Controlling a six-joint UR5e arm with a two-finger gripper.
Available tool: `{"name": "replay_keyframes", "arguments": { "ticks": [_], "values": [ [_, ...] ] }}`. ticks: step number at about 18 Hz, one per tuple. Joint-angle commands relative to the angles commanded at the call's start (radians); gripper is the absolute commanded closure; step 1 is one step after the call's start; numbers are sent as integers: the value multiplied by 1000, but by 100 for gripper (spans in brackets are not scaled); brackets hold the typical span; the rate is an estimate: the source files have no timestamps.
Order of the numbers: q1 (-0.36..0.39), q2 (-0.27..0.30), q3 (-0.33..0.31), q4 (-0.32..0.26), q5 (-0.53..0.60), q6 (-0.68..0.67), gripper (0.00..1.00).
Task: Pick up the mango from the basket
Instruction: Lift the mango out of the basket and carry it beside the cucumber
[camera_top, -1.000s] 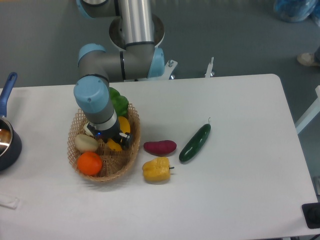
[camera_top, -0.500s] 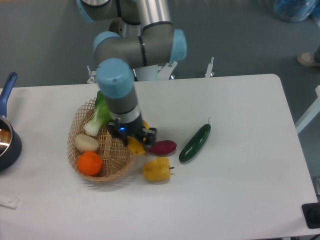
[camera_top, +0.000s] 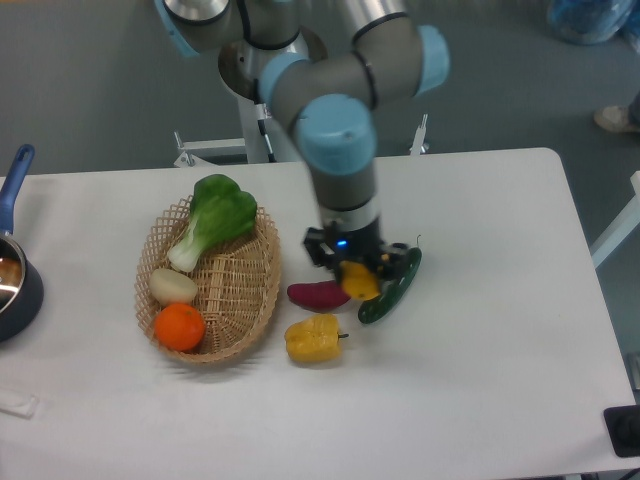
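Observation:
My gripper (camera_top: 357, 275) is shut on the mango (camera_top: 359, 280), a smooth yellow fruit, and holds it above the table to the right of the basket, over the gap between the purple vegetable and the cucumber. The basket (camera_top: 235, 290) is a tan woven oval at the left of the table. It holds a green leafy vegetable (camera_top: 212, 228), a pale potato-like vegetable (camera_top: 172, 286) and an orange (camera_top: 180, 326).
A purple sweet potato (camera_top: 315, 294), a yellow bell pepper (camera_top: 313, 339) and a dark green cucumber (camera_top: 393, 285) lie on the white table right of the basket. A dark pot with a blue handle (camera_top: 12, 250) stands at the left edge.
The arm lifted the mango out of the basket and carried it to the right, past the basket rim, to above the purple vegetable and cucumber. The green leafy vegetable is now uncovered.

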Motion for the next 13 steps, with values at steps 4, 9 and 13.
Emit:
{"name": "replay_keyframes", "arguments": {
  "ticks": [4,9,13],
  "values": [
    [84,-35,8,0,-23,176,88],
    [117,-104,69,-3,-9,221,88],
    [141,-127,87,-5,-5,337,88]
  ]
}}
